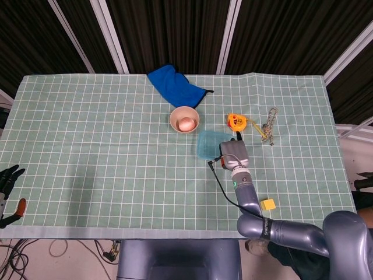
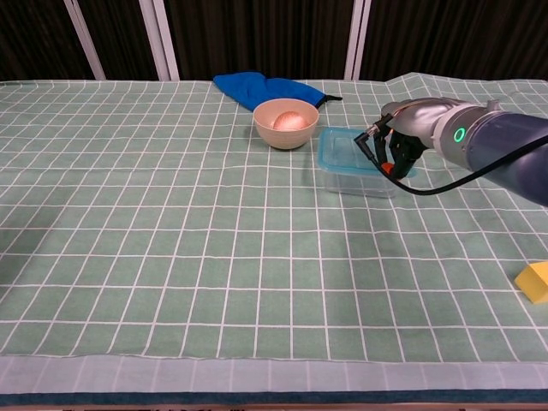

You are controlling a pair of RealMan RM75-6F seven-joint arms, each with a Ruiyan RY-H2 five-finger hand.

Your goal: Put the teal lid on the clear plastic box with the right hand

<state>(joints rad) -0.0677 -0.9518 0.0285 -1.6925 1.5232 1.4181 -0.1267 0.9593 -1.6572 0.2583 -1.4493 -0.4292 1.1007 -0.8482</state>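
The teal lid (image 1: 206, 144) lies flat on the clear plastic box (image 2: 355, 182) at the table's centre right. My right hand (image 1: 233, 153) is low at the lid's right edge, its wrist covering that edge in the head view. In the chest view the right hand (image 2: 396, 151) is a dark compact shape at the lid's (image 2: 344, 147) right rim. Whether it touches the lid is hidden, but its fingers can be made out. My left hand (image 1: 8, 179) hangs off the table's near left edge, fingers spread and holding nothing.
A beige bowl (image 1: 184, 119) holding a pink ball stands just left of and behind the box. A blue cloth (image 1: 173, 86) lies beyond it. An orange tape measure (image 1: 236, 121) and a knotted cord (image 1: 269, 124) lie to the right. A yellow block (image 1: 268, 204) sits near the front edge.
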